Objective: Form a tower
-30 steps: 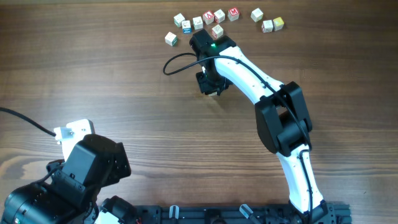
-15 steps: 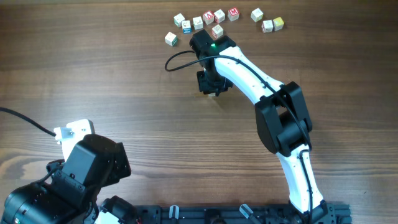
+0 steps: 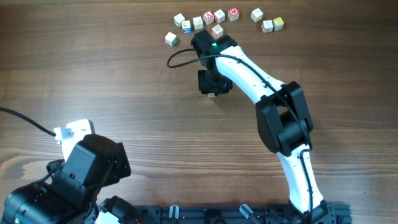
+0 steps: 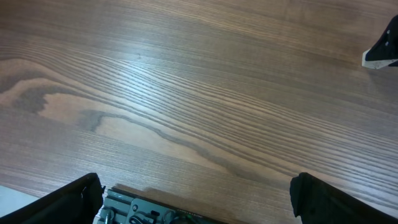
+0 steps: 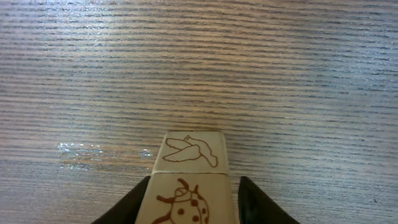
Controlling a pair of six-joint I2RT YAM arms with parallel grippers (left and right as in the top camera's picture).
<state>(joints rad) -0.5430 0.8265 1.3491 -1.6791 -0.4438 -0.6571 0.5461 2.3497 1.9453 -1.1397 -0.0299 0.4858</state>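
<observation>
The tower (image 5: 190, 171) stands on the counter (image 3: 124, 81) in its upper middle part, below the row of loose cubes (image 3: 209, 17), right under the right gripper (image 5: 194, 182). From overhead the gripper hides nearly all of it, and only a pale sliver shows at the gripper's lower edge. It stands on end, its long axis straight up from the counter and one cube wide. In the right wrist view that axis runs up the picture from between the fingers. Two cubes show there: the bird cube (image 5: 191, 151) at the far end, and the ladybird cube (image 5: 186, 200) stacked on it, nearer the camera. Both drawings face the camera and their edges line up squarely.

The right jaws flank the ladybird cube, one dark finger (image 5: 127, 205) close on either side. Whether they press it or stand just clear I cannot tell. The left gripper (image 4: 196, 185) is low at the left, well apart from the tower, its jaws spread wide over bare wood with nothing between them.

Against the overhead frame of a second ago, the right gripper sits a touch further right and higher up the picture, and the black cable (image 3: 177, 59) loop beside it has drawn in the same way. The loose cubes lie where they did, and the left arm has not moved
</observation>
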